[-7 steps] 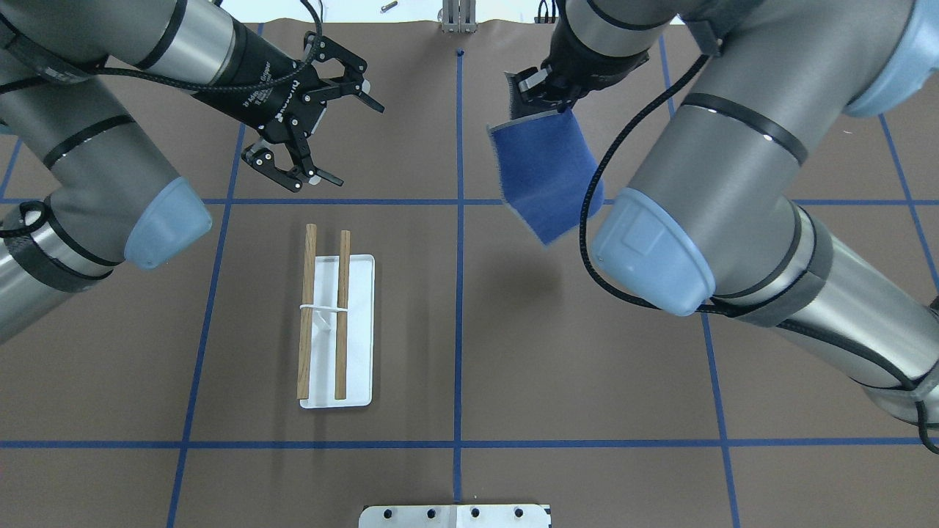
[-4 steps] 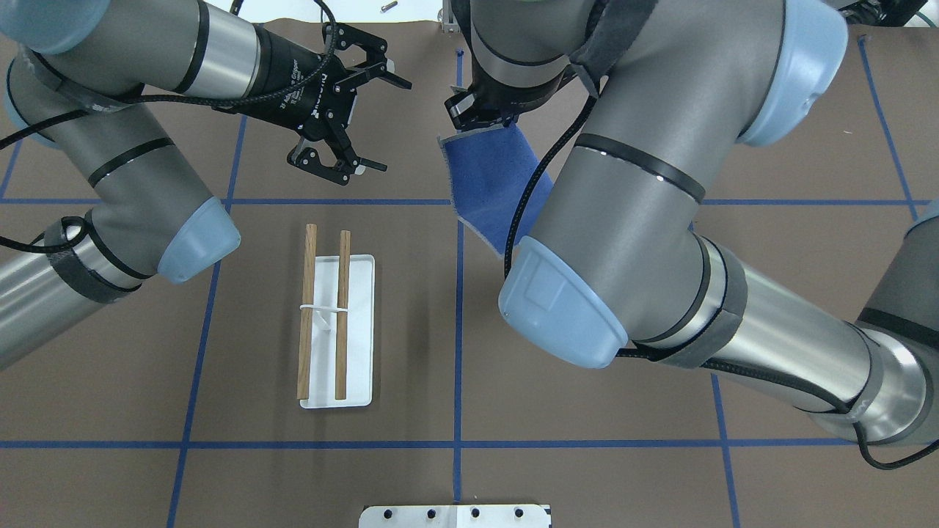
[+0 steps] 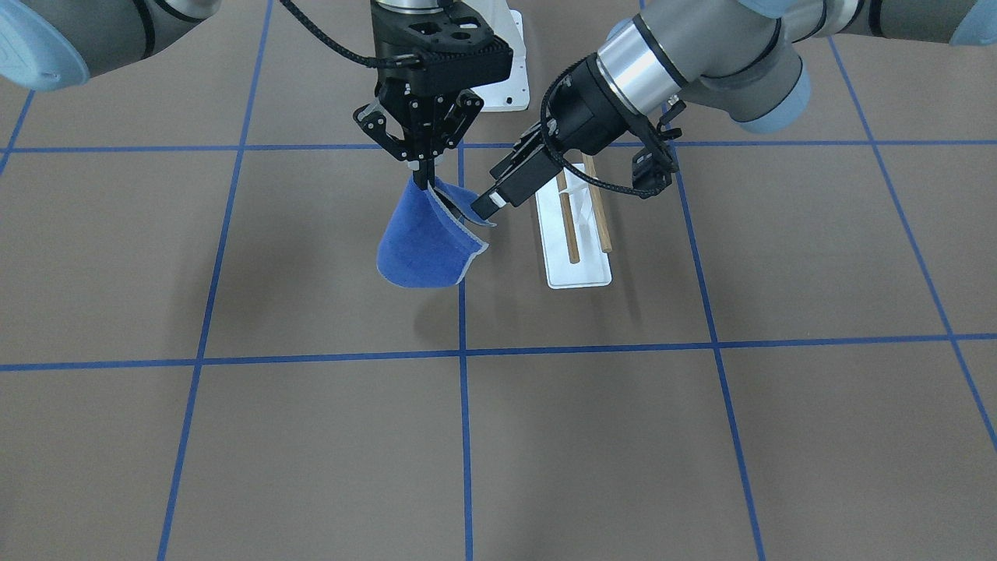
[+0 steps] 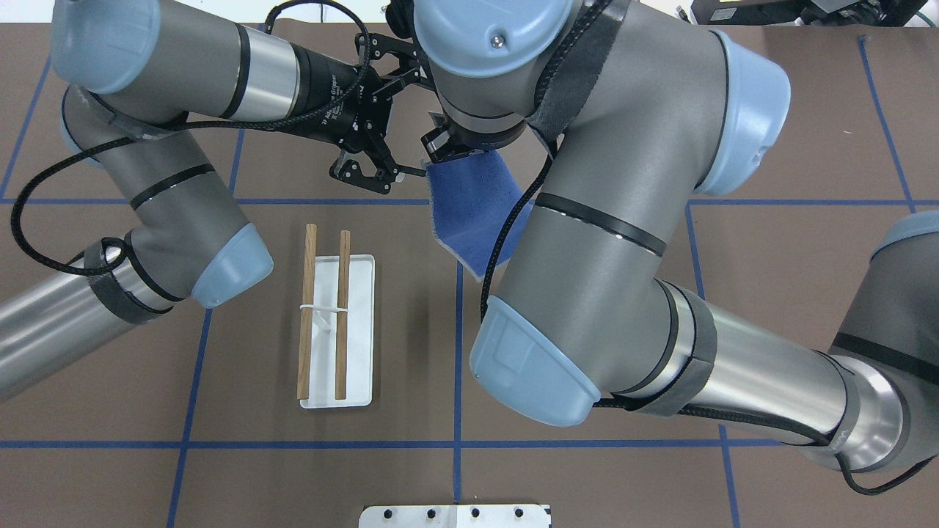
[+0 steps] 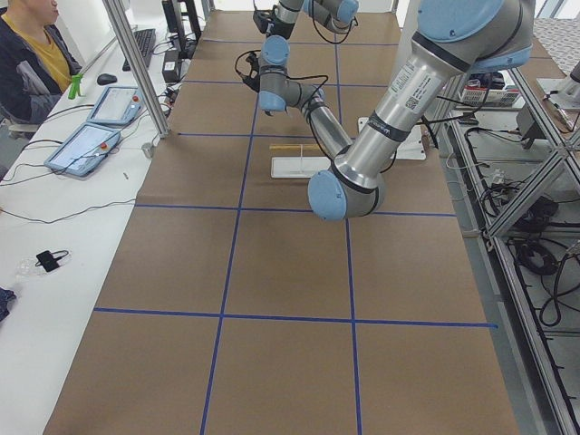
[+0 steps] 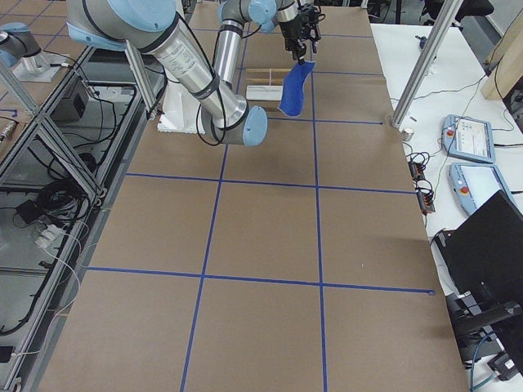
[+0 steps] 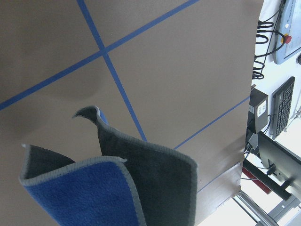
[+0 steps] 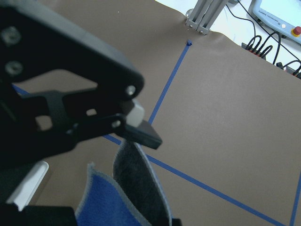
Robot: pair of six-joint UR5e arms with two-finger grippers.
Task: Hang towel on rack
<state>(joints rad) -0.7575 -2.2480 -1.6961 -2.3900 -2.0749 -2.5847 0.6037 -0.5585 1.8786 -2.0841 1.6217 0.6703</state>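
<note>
The blue towel [image 3: 420, 249] hangs folded from my right gripper [image 3: 424, 181], which points down and is shut on its top edge above the table's centre line. From overhead the towel [image 4: 469, 205] shows under my right arm, which hides most of the right gripper [image 4: 439, 147]. My left gripper [image 3: 498, 185] is open and comes in slanting downward from the rack's side. One of its fingertips [image 8: 146, 134] is at the towel's grey-edged upper corner; I cannot tell whether it touches. The rack [image 4: 323, 323], two wooden dowels over a white base, stands bare to the left.
A white bolted pedestal [image 4: 455, 515] sits at the table's near edge. Blue tape lines [image 4: 458, 330] grid the brown table. My right arm's elbow [image 4: 528, 359] hangs over the table beside the rack. An operator [image 5: 27, 63] sits at a side desk.
My right arm has carried the towel leftward to the centre line. My left gripper, still open, has moved right to meet the towel's upper corner. The rack has not moved.
</note>
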